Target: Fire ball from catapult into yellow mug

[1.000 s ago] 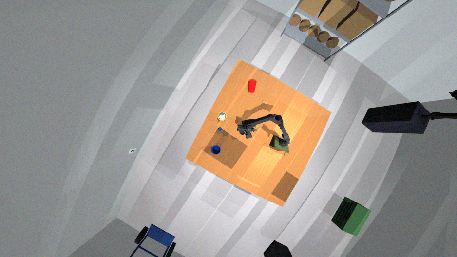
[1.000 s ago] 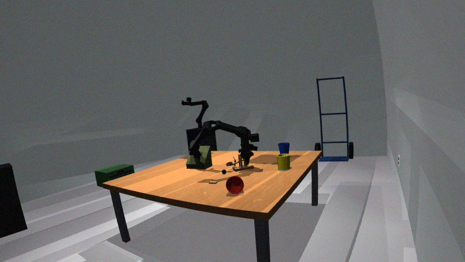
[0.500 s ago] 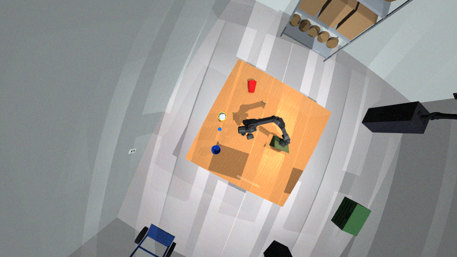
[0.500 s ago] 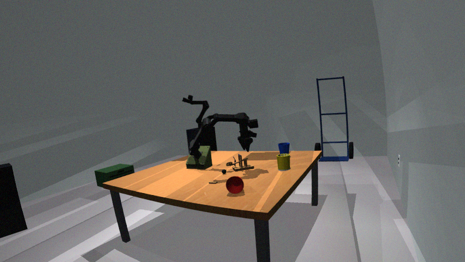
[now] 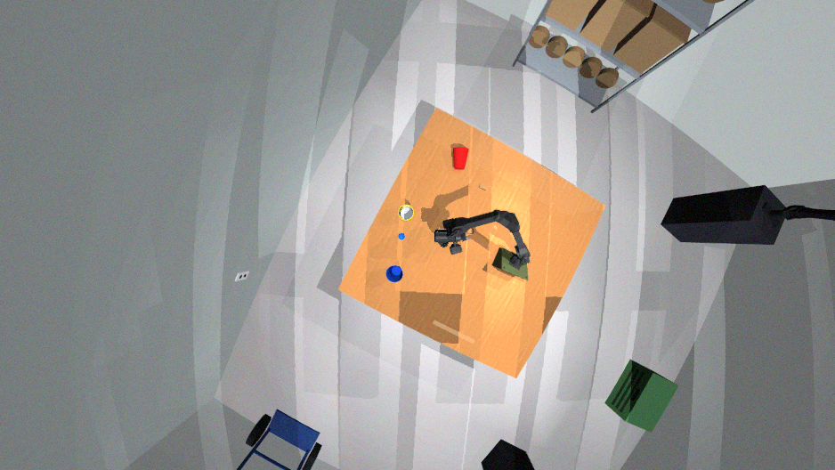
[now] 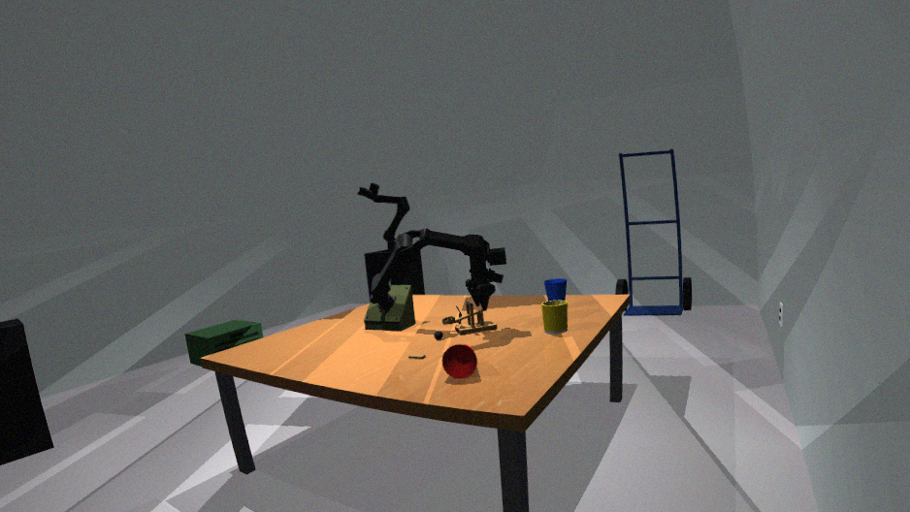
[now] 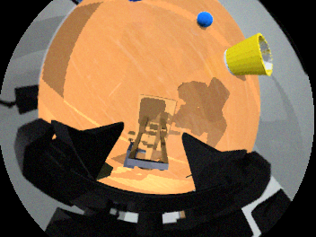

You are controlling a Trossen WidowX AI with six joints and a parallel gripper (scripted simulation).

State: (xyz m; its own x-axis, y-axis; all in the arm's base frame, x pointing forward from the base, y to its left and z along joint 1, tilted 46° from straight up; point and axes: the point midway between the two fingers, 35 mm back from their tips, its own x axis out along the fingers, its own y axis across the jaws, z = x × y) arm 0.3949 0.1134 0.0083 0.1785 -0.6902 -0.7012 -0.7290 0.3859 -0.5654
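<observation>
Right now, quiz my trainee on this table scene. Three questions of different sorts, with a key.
1. True or false: the gripper is shut on the catapult.
2. Which colour is the cup lying on its side? A yellow, B blue, C red.
3. Fill in: the small blue ball lies on the table between the yellow mug and the ____.

Key:
1. False. The gripper is open above the catapult and holds nothing.
2. C, the red cup.
3. Blue cup.

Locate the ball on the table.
In the top view, the small blue ball lies on the table between the yellow mug and the blue cup.
</observation>
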